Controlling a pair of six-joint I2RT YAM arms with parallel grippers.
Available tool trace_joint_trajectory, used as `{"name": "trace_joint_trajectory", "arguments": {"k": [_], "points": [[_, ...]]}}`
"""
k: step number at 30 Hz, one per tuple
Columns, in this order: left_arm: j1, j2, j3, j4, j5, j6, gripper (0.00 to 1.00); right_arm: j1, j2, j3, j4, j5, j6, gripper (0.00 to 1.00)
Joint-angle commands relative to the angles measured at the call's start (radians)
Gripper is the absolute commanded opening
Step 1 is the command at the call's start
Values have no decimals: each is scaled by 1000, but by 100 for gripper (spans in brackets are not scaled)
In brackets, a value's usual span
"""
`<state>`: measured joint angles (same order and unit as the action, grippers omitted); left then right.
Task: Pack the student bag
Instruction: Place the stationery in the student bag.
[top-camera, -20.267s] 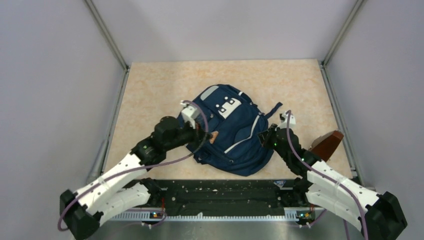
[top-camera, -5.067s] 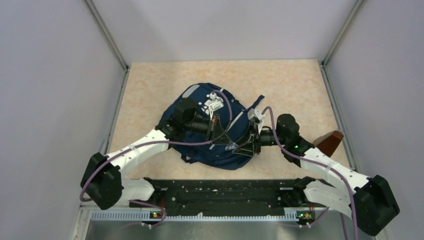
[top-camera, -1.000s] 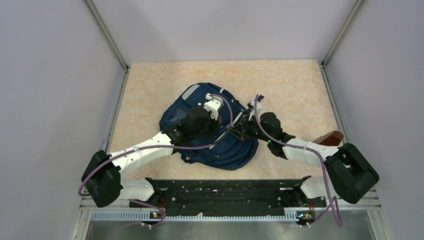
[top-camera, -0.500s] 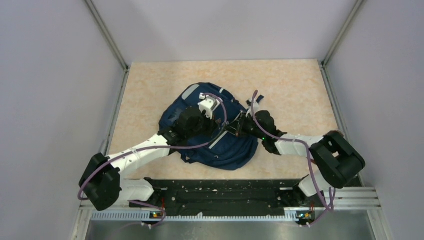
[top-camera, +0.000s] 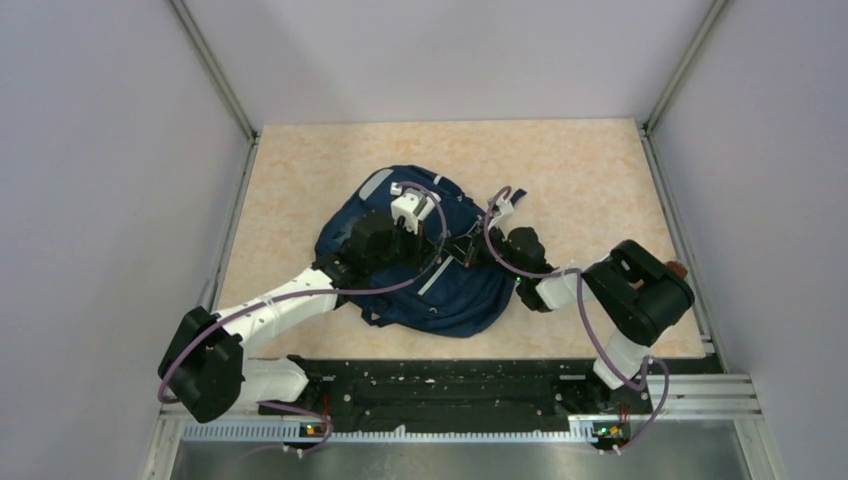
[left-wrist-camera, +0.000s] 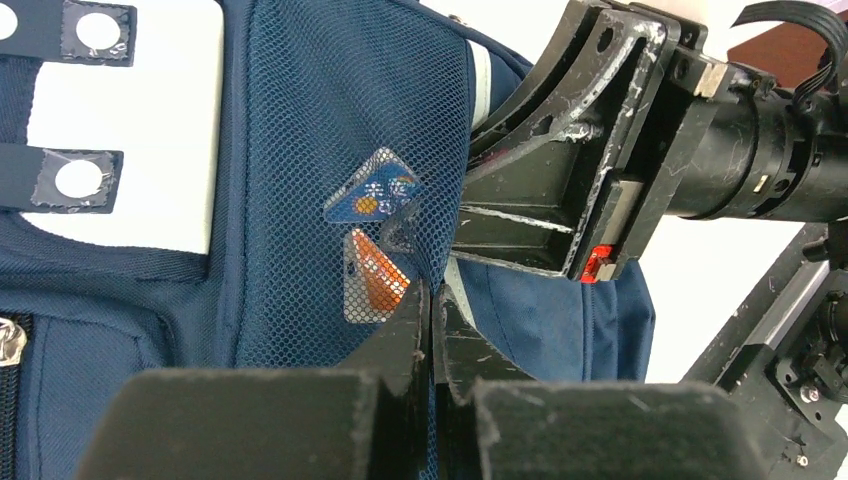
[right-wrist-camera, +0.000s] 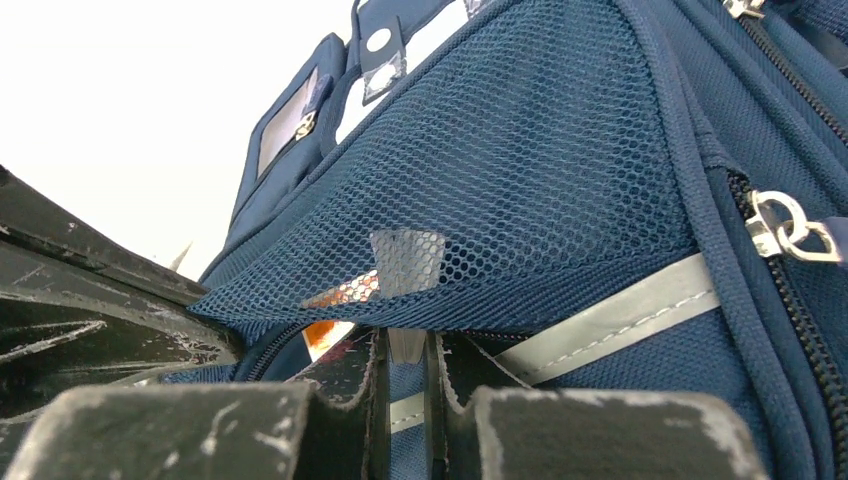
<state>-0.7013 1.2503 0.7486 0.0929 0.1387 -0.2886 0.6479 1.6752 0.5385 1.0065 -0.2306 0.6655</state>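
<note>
The student bag (top-camera: 400, 285), a navy backpack with grey stripes and white patches, lies flat mid-table. Both grippers meet at its mesh side pocket (left-wrist-camera: 330, 150). My left gripper (left-wrist-camera: 432, 305) is shut on the pocket's mesh edge and holds it lifted. A blue card (left-wrist-camera: 372, 190) and an orange-and-grey card (left-wrist-camera: 366, 285) show through the mesh. My right gripper (right-wrist-camera: 405, 350) is shut on a thin grey card (right-wrist-camera: 405, 262) whose upper part lies under the mesh. From above, the left gripper (top-camera: 437, 255) and the right gripper (top-camera: 463, 250) almost touch.
The beige table (top-camera: 570, 170) is walled by grey panels on three sides. A brown thing (top-camera: 678, 268) at the right edge is mostly hidden behind the right arm's elbow. The arms' black base rail (top-camera: 440, 385) runs along the near edge.
The right arm has folded in, its elbow swinging left, and its gripper has pushed left into the mesh pocket. The left wrist has shifted slightly down and away from the base, still gripping the mesh.
</note>
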Motion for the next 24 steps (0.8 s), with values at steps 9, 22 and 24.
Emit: {"name": "trace_joint_trajectory", "arguments": {"k": [9, 22, 24], "points": [[15, -46, 6, 81, 36, -72, 22, 9, -98, -2, -27, 87, -149, 61], [63, -128, 40, -76, -85, 6, 69, 9, -648, -70, -819, 324, -130, 77], [69, -142, 39, -89, -99, 18, 70, 6, -700, -54, -958, 385, -109, 79]]}}
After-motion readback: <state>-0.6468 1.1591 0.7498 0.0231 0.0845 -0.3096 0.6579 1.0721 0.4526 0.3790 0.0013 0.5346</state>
